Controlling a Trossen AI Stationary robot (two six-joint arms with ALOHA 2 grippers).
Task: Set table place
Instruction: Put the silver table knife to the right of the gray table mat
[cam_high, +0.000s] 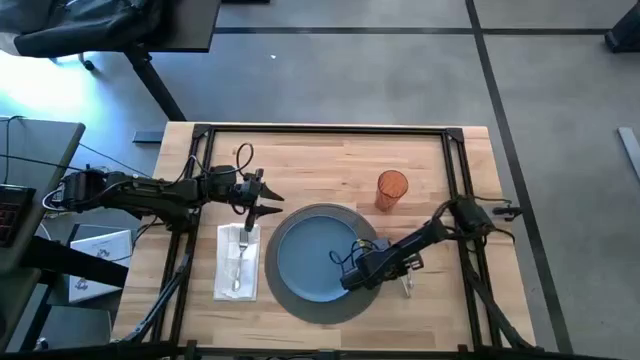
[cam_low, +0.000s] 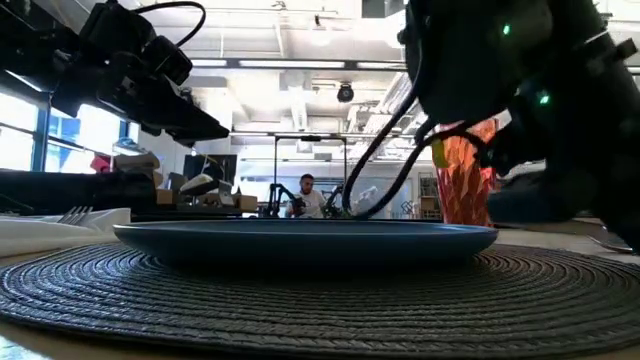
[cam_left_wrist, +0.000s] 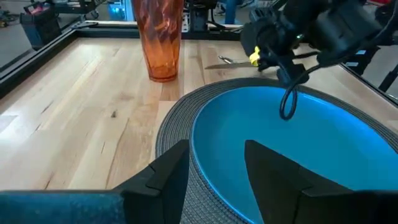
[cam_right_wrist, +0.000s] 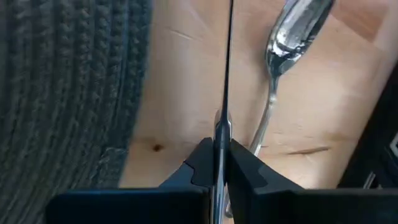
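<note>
Right hand (cam_right_wrist: 221, 163) low beside placemat (cam_right_wrist: 68, 87), clamping knife (cam_right_wrist: 227, 68).

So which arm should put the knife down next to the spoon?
The right one. Its gripper is shut on the knife, low over the table beside the spoon. The left gripper is open, across the plate.

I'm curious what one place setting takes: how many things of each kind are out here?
Placemat: 1
Plate: 1
Glass: 1
Napkin: 1
Fork: 1
Spoon: 1
Knife, gripped edge-on in the right tool: 1
Total: 7
</note>
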